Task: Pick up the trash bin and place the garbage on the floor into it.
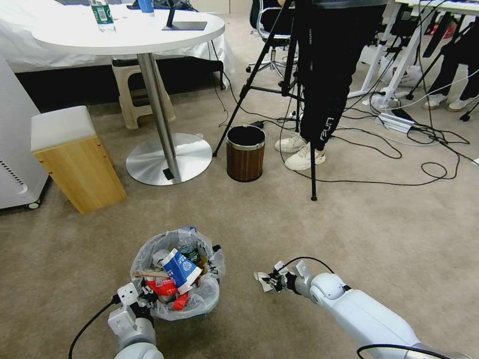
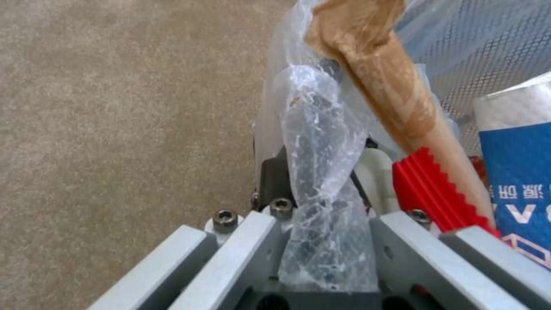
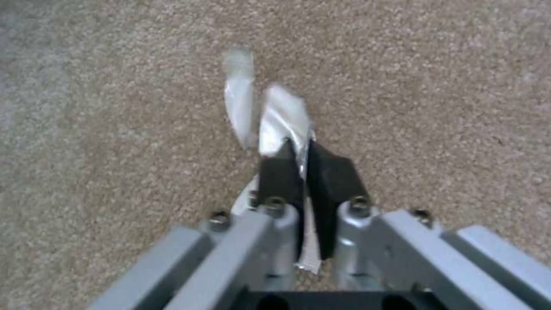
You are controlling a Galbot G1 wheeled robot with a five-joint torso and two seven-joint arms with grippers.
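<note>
Crinkly clear bag plastic (image 2: pixel 321 189) sits pinched in my left claw (image 1: pixel 145 293) at the near rim of the trash bin (image 1: pixel 175 279), which stands on the beige floor (image 1: pixel 279 219). Its liner bulges with garbage: a blue-white carton (image 1: pixel 178 269), red wrappers (image 1: pixel 162 286), a brown paper-wrapped stick (image 2: pixel 385 82) and a green-label bottle (image 1: pixel 190 252). Just to the bin's right, my right claw (image 1: pixel 273 281) is pressed together on a white scrap (image 3: pixel 281 120) low over the carpet. Farther off stand a brown bin (image 1: pixel 245 152) and a round table (image 1: pixel 129 30).
</note>
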